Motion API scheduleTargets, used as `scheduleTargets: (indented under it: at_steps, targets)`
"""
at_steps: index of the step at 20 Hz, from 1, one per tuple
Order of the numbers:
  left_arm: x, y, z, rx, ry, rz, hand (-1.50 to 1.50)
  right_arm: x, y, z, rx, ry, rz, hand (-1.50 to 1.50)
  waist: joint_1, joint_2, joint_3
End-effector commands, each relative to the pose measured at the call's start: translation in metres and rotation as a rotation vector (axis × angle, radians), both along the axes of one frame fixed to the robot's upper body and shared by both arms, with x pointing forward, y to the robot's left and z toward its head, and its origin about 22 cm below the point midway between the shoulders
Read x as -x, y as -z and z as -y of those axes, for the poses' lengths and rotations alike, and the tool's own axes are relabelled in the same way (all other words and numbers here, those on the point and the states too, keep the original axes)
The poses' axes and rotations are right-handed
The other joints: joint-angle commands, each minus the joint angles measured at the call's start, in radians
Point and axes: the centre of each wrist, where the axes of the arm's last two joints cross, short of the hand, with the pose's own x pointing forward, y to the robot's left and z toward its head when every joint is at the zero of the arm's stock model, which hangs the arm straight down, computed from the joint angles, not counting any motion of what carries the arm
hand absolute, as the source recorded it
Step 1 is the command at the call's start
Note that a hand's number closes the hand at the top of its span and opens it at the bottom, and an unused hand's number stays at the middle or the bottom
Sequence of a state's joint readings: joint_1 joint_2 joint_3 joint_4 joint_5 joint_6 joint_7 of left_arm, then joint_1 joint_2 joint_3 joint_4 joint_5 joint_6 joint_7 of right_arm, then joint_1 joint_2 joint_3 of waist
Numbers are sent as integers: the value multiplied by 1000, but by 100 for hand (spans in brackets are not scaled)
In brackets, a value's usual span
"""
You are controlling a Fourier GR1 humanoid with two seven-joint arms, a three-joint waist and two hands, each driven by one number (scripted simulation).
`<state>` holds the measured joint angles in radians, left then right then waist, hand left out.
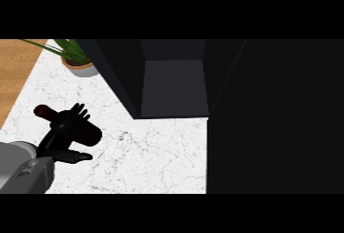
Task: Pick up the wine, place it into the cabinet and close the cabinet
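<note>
Tabletop (154, 154) is stretching open between the left hand (64, 126) and the cabinet (173, 86), which is standing open with its dark recess showing. Near the tabletop's left edge, the fingers (79, 111) are open round the wine (88, 134), its neck pointing up-left. A potted plant (79, 63) is sitting beside the cabinet's left wall.

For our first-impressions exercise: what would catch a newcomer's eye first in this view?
The black left hand at lower left, open round a dark wine bottle, stands out against the white marble counter. Next comes the tall dark cabinet at centre top, standing open. A potted plant sits at upper left.
</note>
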<state>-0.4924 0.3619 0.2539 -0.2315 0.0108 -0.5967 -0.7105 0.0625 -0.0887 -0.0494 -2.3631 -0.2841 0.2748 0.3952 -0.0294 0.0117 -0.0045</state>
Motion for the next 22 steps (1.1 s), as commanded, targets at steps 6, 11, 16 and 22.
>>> scheduleTargets:
  at_steps: [6,11,16,22]
  targets:
    - [7,8,4,138,79,56,150,0,-1,7,-11,-16,7,-150,-1,-2,1]
    - [-7,-2,6,133,107,77,150,-3,3,-7,2,-6,11,-150,-2,1,0]
    - [11,14,12,110,121,80,150,5,-6,2,9,-11,17,-150,-7,-1,0]
    - [117,85,60,121,-278,76,150,-2,10,9,10,70,-10,-150,65,-18,6]
